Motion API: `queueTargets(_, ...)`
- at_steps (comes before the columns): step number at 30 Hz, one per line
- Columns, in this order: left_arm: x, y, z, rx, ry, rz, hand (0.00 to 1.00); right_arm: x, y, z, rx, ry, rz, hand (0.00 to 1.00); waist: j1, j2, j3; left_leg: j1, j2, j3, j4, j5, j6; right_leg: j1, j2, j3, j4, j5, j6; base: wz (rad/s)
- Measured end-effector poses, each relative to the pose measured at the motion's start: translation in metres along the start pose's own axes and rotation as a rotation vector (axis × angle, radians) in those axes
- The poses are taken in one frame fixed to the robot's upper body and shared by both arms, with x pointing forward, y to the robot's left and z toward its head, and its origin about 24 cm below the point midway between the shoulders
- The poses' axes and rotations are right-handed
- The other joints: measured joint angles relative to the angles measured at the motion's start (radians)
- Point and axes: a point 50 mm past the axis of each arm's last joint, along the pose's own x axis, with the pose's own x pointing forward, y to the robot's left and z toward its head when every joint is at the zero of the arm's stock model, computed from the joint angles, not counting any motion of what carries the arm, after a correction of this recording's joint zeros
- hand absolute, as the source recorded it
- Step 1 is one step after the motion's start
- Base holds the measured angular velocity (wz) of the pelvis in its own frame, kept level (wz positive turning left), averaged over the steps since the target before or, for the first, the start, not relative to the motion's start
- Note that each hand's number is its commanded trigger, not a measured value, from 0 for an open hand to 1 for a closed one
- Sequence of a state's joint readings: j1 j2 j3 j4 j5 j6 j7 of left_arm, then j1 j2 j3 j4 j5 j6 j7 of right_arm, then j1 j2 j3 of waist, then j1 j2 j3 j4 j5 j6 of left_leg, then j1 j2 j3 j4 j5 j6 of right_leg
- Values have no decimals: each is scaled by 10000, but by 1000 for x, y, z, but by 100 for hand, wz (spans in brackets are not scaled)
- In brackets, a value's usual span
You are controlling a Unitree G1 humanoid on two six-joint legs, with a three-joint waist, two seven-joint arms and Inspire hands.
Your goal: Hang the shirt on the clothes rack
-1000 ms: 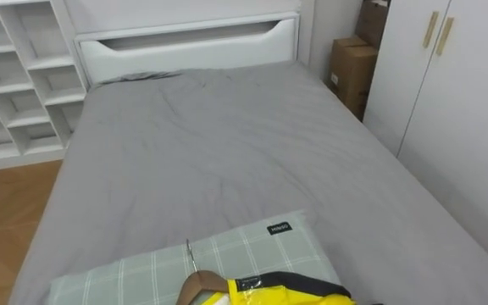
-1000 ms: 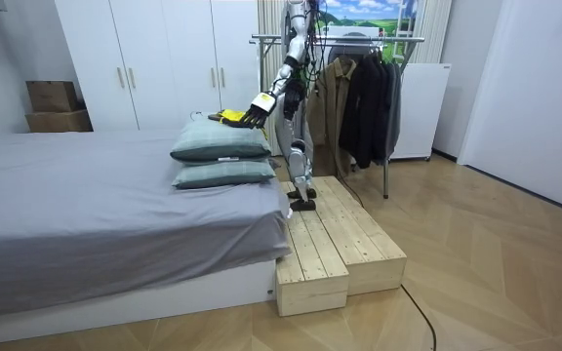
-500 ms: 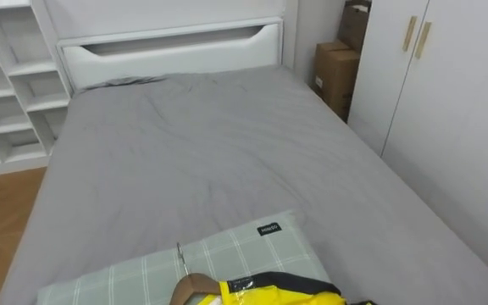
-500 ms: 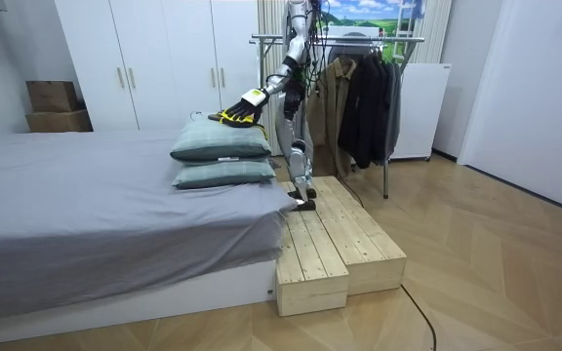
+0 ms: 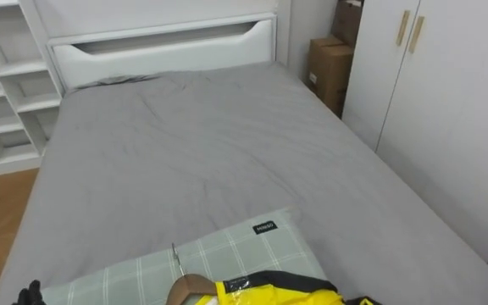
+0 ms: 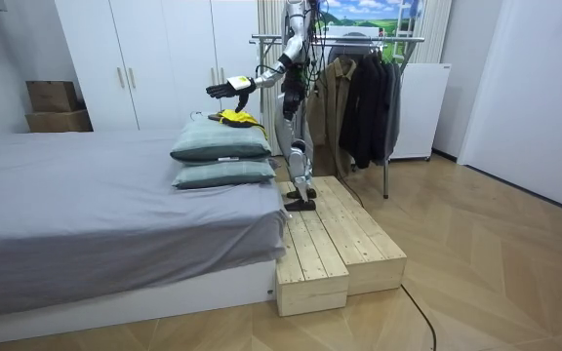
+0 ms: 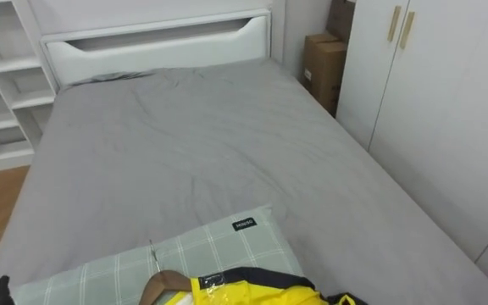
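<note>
In the left eye view, a yellow garment (image 5: 278, 295) on a brown wooden hanger (image 5: 189, 288) is seen ungrasped on a pale green checked pillow (image 5: 227, 254) on the grey bed (image 5: 202, 152); the white print on the pillow's small black label (image 5: 264, 226) cannot be read. In the room view, the left hand (image 6: 224, 87) is held above the pillow, fingers spread and empty. If cloth rather than hanger is seized, the garment could be pulled off.

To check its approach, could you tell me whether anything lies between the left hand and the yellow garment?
Nothing visible does: the left hand hangs open above the yellow garment on the top pillow, apart from it.
</note>
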State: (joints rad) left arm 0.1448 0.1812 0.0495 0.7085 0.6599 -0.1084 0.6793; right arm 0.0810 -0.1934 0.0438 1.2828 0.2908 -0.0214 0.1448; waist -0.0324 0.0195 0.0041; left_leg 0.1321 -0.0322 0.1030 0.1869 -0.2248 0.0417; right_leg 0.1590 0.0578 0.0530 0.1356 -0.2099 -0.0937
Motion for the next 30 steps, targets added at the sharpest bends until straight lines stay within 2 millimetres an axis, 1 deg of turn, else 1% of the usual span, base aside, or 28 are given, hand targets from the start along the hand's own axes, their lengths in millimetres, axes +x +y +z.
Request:
queueTargets(2,0,0,6,-75,-310,-5,0,0,0,0,1,-11,0,0,-36,16,-1,-1,-1,-1,1,-1,1,-2,-4,10,-11,0,0,0)
queueTargets(5,-1,-2,11,-138,-635,-121,0,0,0,2,-21,-124,9,0,-79,101,-4,1,-1,-1,2,-1,1,-5,-3,8,-8,0,0,0)
queueTargets(7,-3,-6,14,-132,-848,-319,0,0,0,2,-12,-152,6,0,-131,165,-23,11,1,17,1,-1,1,-7,-1,23,1,0,0,0)
queueTargets(11,-4,-8,17,-218,-1079,-557,0,0,0,3,-23,-157,7,0,-187,175,-30,21,-2,16,1,-1,1,-6,15,48,11,2,-3,0)
queueTargets(18,-9,-16,24,-148,-1448,-1171,0,0,0,2,-26,-127,31,0,-206,121,-1,30,-1,71,0,-1,1,-17,39,148,16,6,-10,-2)
queueTargets(21,-10,-18,29,-180,-1694,-1432,0,0,0,2,-49,-124,45,0,-206,103,-10,30,-4,68,0,-1,1,-25,37,153,18,6,-10,0)
queueTargets(22,-10,-18,31,-217,-1748,-1427,0,0,1,2,-66,-121,51,0,-211,95,-19,29,-4,68,1,-1,1,-25,36,149,18,6,-9,0)
queueTargets(23,-8,-17,35,-299,-1877,-1397,0,0,1,2,-128,-95,69,0,-217,44,-32,29,-2,64,1,-1,1,-25,38,142,17,6,-9,0)
queueTargets(24,-7,-15,39,-391,-2011,-1323,0,0,2,1,-170,-72,85,0,-219,32,-74,30,1,60,0,-1,1,-24,40,137,18,6,-10,0)
queueTargets(27,-5,-12,44,-507,-2171,-1192,0,1,3,2,-287,-57,112,0,-239,-57,-113,40,17,63,-1,0,1,-20,46,127,25,9,-15,0)
queueTargets(30,-5,-13,43,-464,-2078,-1226,0,1,4,1,-292,-31,106,0,-303,-79,-101,61,18,67,-9,-1,1,-16,50,142,38,9,-15,-1)
